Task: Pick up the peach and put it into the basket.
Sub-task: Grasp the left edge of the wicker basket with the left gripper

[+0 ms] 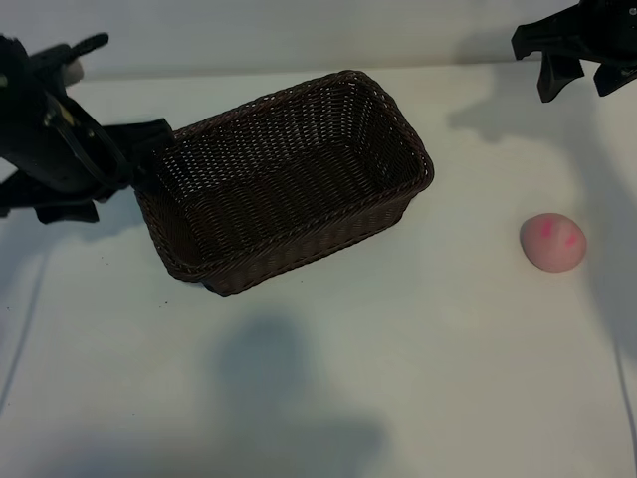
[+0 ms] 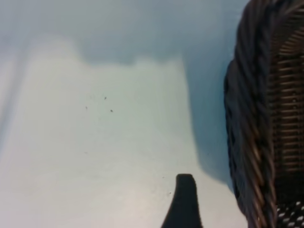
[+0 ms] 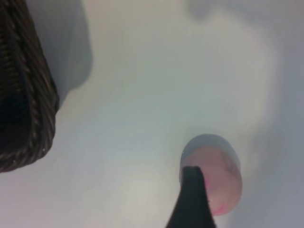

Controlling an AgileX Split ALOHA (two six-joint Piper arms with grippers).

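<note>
1. Right now, from my remote seat, I see the dark-brown wicker basket (image 1: 287,181) sitting angled on the white table (image 1: 418,378), toward the left and far side, with nothing in it.
2. Over on the right lies the peach (image 1: 552,242), well apart from the basket, with bare tabletop all around it.
3. My left gripper (image 1: 139,164) is just beside the basket's left rim; its fingers are spread wide and hold nothing.
4. My right gripper (image 1: 577,75) hangs at the far right corner, beyond the peach, fingers wide apart and empty.
5. Both arms are cut off by the frame edges.
6. From the right wrist, one dark fingertip (image 3: 192,199) covers part of the peach (image 3: 221,183).
7. From the left wrist, only one fingertip (image 2: 184,202) and the basket's braided rim (image 2: 251,142) show.
</note>
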